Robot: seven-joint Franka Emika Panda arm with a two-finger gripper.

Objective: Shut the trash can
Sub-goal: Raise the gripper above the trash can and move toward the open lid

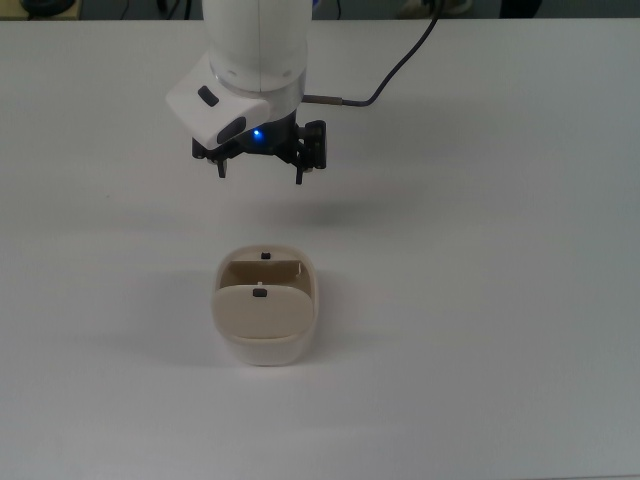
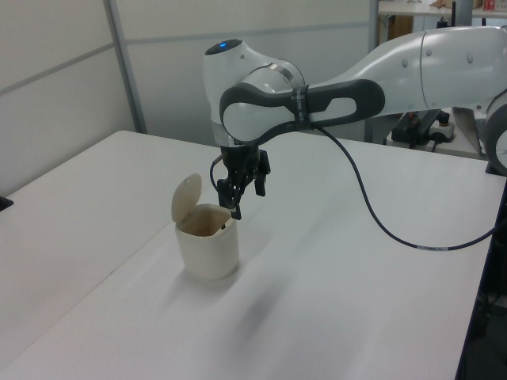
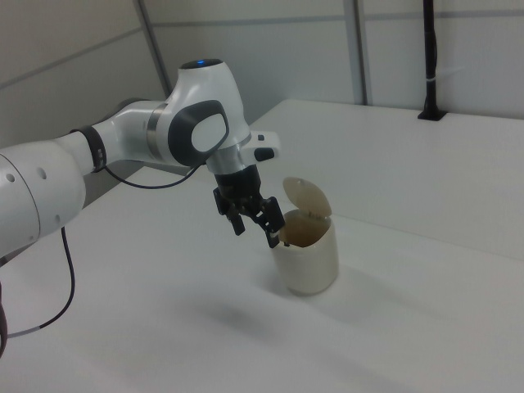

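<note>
The trash can is a small cream bin on the white table, just below the middle of the top view. Its lid stands swung up, a tiny black knob at its tip, and the mouth is uncovered. In the left view the lid rises on the left side of the trash can; in the right view the lid rises at the back of the trash can. My gripper hangs open and empty, above the table beside the rim opposite the lid.
A dark cable runs from the wrist across the far part of the table. In the left view the arm reaches in from the right. Wall panels stand behind the table.
</note>
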